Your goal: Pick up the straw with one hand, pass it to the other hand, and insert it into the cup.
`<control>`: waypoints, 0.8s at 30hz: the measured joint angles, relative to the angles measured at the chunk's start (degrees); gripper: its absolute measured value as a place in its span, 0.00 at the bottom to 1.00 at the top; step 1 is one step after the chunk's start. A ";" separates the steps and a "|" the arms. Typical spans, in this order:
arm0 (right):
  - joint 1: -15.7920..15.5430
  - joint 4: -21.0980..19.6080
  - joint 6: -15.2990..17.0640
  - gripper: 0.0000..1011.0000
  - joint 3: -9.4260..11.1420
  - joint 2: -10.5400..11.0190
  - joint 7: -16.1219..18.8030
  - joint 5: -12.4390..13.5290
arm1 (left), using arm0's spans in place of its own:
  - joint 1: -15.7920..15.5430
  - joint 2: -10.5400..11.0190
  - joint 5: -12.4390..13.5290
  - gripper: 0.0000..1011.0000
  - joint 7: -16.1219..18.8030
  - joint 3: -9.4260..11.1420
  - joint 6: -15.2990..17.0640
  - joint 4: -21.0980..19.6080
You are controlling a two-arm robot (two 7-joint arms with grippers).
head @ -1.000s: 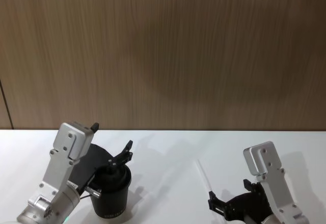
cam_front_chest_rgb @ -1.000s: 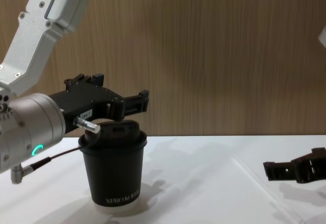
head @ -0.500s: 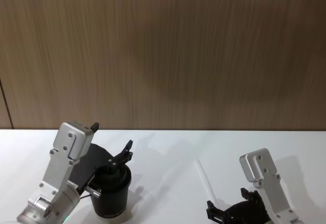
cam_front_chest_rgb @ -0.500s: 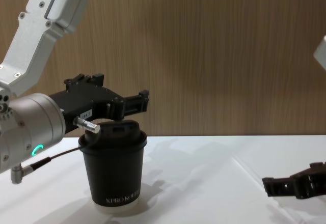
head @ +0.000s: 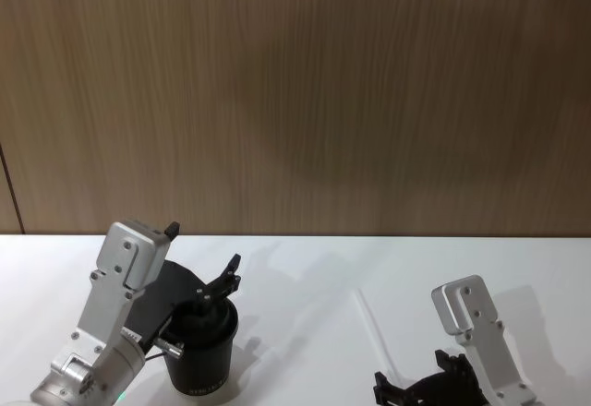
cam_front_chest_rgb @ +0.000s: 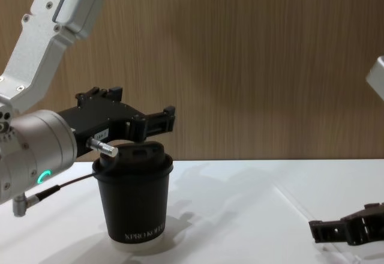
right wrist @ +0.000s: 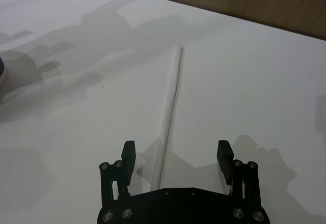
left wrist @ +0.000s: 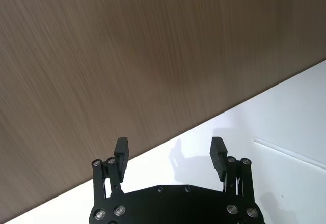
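**Q:** Head view: what is lying where?
**A:** The straw (head: 369, 321) is lying flat on the white bench (head: 295, 332), well apart from the cup (head: 201, 358). The right end effector (head: 381, 391) is sitting low at the straw's near end. The left end effector (head: 203, 253) is hanging just over the cup.

**Q:** Left wrist view?
**A:** The left fingers (left wrist: 121, 146) are standing wide apart and holding nothing, with the straw showing farther off on the bench.

**Q:** Right wrist view: how should the pick be done?
**A:** The right fingers are also spread, and the straw's near end is lying between them, nearer one finger. By this reading, the arm should be centring over the tube, descending until the tips are almost brushing the bench, then closing gently. A thin, smooth, slightly translucent tube is likely to roll aside or flatten under a hard pinch. Gripping near the end is leaving length free for the handover.

**Q:** Chest view: what of the materials?
**A:** The cup is appearing as matt black paper with white lettering near its base, under a domed black lid (cam_front_chest_rgb: 135, 155). The bench is looking smooth, probably offering little friction.
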 joint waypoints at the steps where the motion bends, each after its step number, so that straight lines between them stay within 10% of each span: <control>1: 0.02 0.05 0.02 0.99 0.00 -0.05 0.03 -0.01 | 0.00 0.00 0.00 0.99 0.00 0.00 0.00 0.00; 10: 0.19 0.56 0.30 0.90 0.10 -0.42 0.61 -0.20 | 0.00 0.00 0.00 0.99 0.00 0.00 0.00 0.00; 24: 0.43 0.91 1.38 0.47 -0.09 -0.63 1.83 -0.51 | 0.00 0.00 0.00 0.99 0.00 0.00 0.00 0.00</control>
